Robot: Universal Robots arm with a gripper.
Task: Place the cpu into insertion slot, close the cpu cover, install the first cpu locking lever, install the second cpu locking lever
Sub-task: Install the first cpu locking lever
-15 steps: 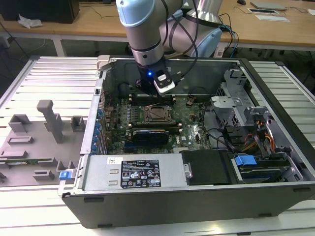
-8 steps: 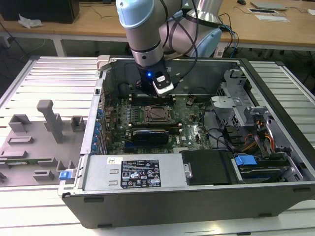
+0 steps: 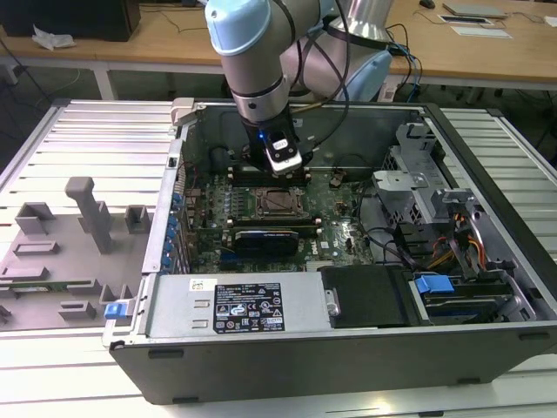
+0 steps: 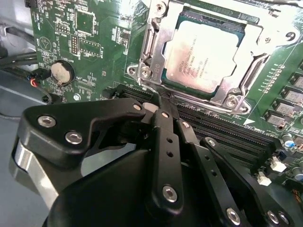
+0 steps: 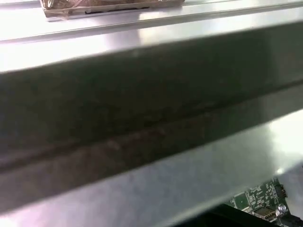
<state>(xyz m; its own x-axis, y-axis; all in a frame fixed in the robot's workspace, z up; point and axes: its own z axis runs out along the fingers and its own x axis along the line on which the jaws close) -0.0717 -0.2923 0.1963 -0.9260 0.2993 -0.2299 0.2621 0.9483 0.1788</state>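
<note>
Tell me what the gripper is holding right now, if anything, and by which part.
It cannot be told. The gripper is shut at a corner of the cpu cover, beside the seated cpu; nothing shows clearly between its tips.

I see the ribbed metal tabletop (image 3: 96,131) carrying 2 things: the open computer case (image 3: 348,361) at centre, and a grey fixture tray (image 3: 52,272) at its 9 o'clock.

A grey metal case wall (image 5: 142,189) with a dark band (image 5: 142,118) is stretching across, a green circuit board (image 5: 258,198) peeking past its edge.
</note>
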